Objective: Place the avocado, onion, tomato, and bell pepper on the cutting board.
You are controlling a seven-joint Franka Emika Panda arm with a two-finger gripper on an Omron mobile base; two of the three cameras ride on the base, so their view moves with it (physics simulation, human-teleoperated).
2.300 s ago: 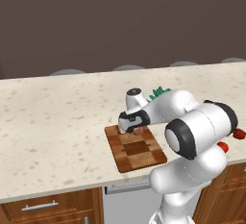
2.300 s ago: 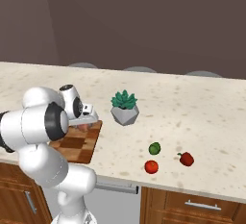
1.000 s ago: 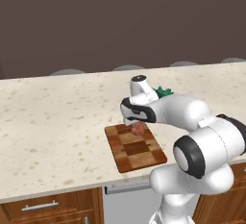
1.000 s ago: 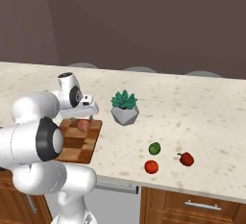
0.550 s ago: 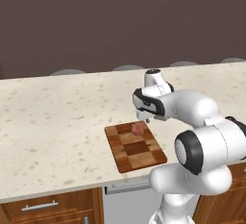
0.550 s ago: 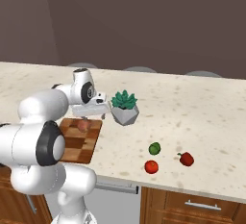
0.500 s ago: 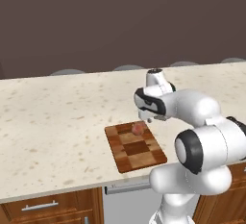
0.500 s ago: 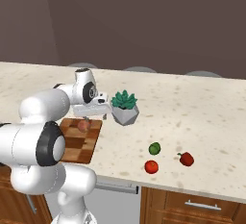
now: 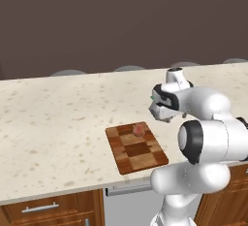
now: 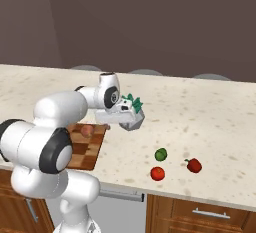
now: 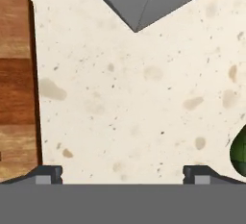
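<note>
Both base views look forward and down from behind the arm, one from each side, sharing the desk (image 9: 53, 108) and cutting board (image 9: 137, 148). The hand view looks straight down, close to the desk beside the board's edge.

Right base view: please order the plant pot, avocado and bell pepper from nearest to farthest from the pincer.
1. Plant pot: right beside the open pincer, just behind it.
2. Avocado: further right, toward the counter's front.
3. Bell pepper: farthest right, beyond the avocado.
</note>
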